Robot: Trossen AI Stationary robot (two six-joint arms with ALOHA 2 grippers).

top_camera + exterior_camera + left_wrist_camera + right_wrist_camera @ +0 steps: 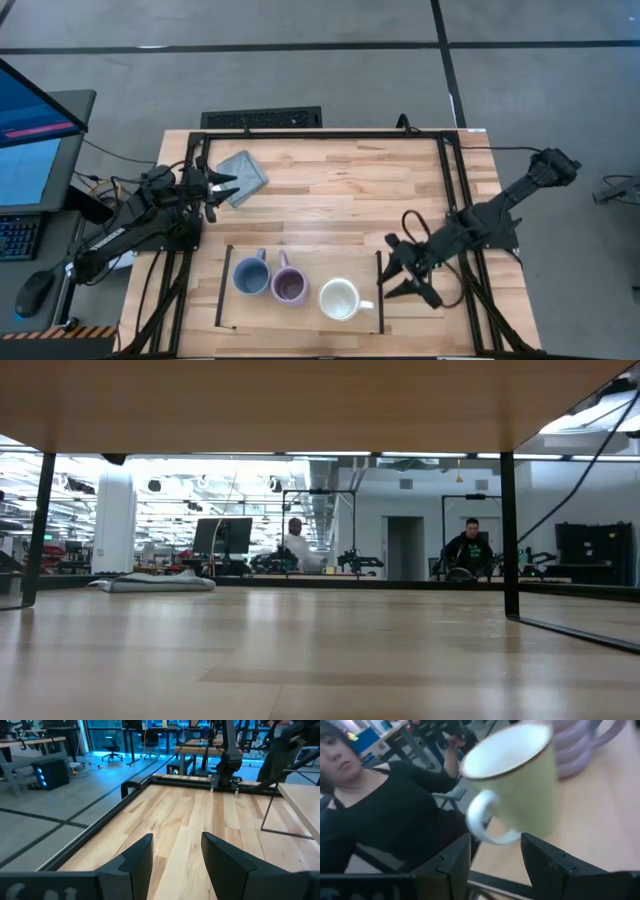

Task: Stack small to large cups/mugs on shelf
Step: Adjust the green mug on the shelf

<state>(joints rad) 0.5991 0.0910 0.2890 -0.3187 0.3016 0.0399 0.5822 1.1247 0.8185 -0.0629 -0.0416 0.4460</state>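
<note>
Three mugs stand upright in a row on the shelf [300, 315] near the table's front edge: a blue one [250, 275], a purple one [289, 286] and a cream one [339, 298]. The cream mug's handle [484, 822] points to the table's right. My right gripper [390, 268] is open at the shelf's right end bar, facing that handle; its fingers [547, 862] are short of the mug and touch nothing. My left gripper [231, 188] waits open at the back left, with only bare tabletop ahead of it [177, 865].
A grey square pad [243, 175] lies at the back left beside my left gripper. The shelf's black end bars [380, 290] flank the mugs. A black frame rims the table [320, 133]. A person in black [385, 820] sits beyond the near edge. Bare wood spans the middle.
</note>
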